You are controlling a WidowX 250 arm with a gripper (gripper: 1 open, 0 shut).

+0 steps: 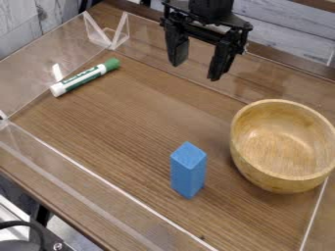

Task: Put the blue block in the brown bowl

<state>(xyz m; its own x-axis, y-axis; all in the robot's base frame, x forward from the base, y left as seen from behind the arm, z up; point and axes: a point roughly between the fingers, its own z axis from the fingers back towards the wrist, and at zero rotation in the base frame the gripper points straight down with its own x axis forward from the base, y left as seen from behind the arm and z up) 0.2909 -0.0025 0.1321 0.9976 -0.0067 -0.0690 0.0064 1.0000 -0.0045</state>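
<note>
A small bright-blue block stands on end on the wooden table, near the front, just left of the brown bowl. The bowl is round, light wood with a thick rim, and nothing lies in it. My gripper hangs at the back of the table, well above and behind the block, its two black fingers spread apart with nothing between them.
A white marker with a green cap lies at the back left. Low clear acrylic walls fence the table surface on all sides. A folded clear stand sits at the back.
</note>
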